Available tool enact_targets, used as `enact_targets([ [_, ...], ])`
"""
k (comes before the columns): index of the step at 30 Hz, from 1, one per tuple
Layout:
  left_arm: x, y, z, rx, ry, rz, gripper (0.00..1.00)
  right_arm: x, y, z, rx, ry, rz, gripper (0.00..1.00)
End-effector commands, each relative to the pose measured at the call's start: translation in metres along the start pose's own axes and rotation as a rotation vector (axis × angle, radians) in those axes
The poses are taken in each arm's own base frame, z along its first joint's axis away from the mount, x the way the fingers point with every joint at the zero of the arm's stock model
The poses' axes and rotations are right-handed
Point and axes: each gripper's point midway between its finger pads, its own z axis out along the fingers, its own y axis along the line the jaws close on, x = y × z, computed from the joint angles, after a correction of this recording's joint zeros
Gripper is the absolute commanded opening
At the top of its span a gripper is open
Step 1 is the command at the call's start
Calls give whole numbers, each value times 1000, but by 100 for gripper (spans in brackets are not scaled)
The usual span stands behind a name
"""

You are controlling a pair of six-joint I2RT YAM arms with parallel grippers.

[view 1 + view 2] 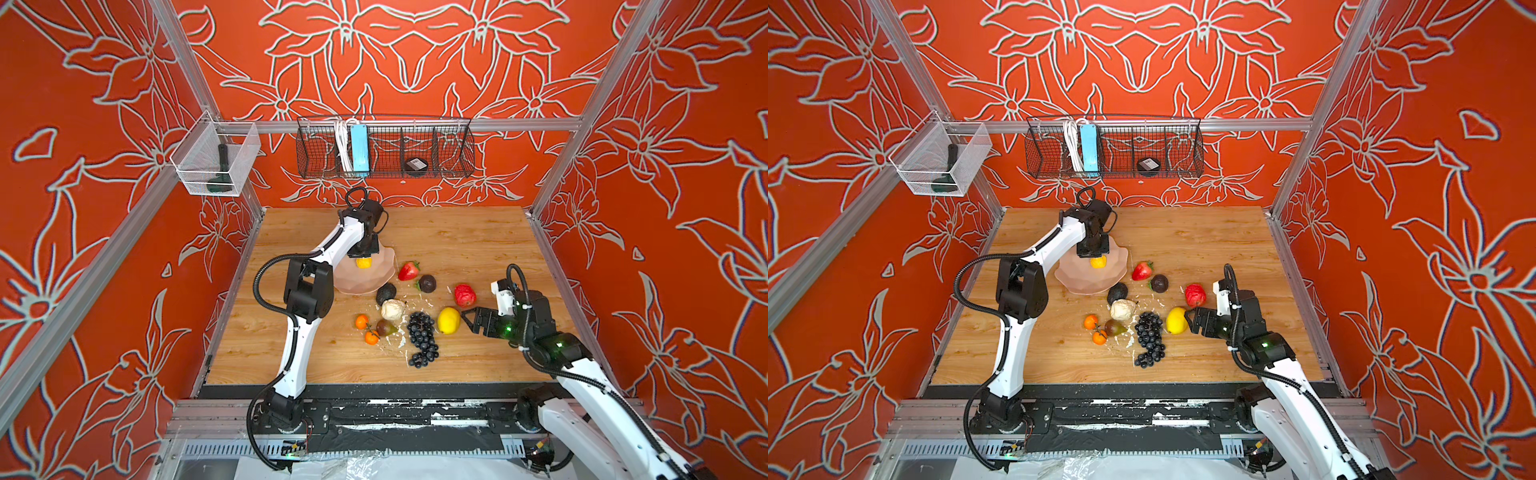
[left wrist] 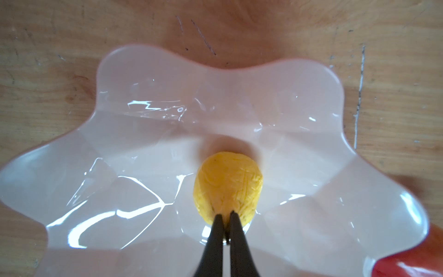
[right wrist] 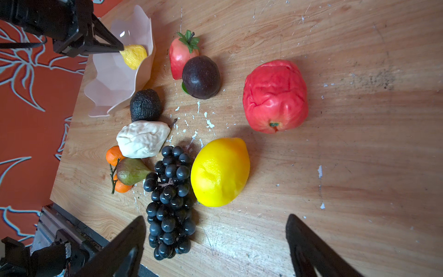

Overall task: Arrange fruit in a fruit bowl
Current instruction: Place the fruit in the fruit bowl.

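Observation:
The pale pink fruit bowl (image 1: 376,280) (image 2: 143,144) stands at mid-left of the table. A small yellow lemon (image 2: 227,184) (image 1: 364,263) lies in it, and my left gripper (image 2: 225,214) (image 1: 363,255) is nearly shut, its tips pinching the lemon's near end. The rest of the fruit lies on the wood: a strawberry (image 1: 409,271), a dark plum-like piece (image 1: 427,283), an avocado (image 1: 386,293), a cream lumpy piece (image 1: 392,309), a grape bunch (image 3: 170,199), a big lemon (image 3: 220,172) and a red wrinkled fruit (image 3: 275,96). My right gripper (image 3: 215,218) (image 1: 467,318) hangs open just right of the big lemon, empty.
Two tiny oranges (image 1: 362,321) and a pear (image 1: 386,328) lie left of the grapes. White flakes speckle the wood among the fruit. A black wire basket (image 1: 384,147) hangs on the back rail and a white mesh basket (image 1: 216,160) on the left rail. Bare table lies behind and to the right.

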Motion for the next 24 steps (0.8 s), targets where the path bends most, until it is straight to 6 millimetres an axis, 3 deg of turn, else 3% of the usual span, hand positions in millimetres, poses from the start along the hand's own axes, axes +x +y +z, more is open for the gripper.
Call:
enact_targets([
  [1, 6, 3, 2, -11, 34, 0, 18, -1, 4, -3, -1, 7, -7, 92],
  [16, 6, 3, -23, 26, 13, -1, 40, -4, 6, -2, -4, 12, -3, 92],
  [24, 11, 9, -62, 83, -65, -36, 58, -2, 4, -1, 5, 19, 6, 92],
])
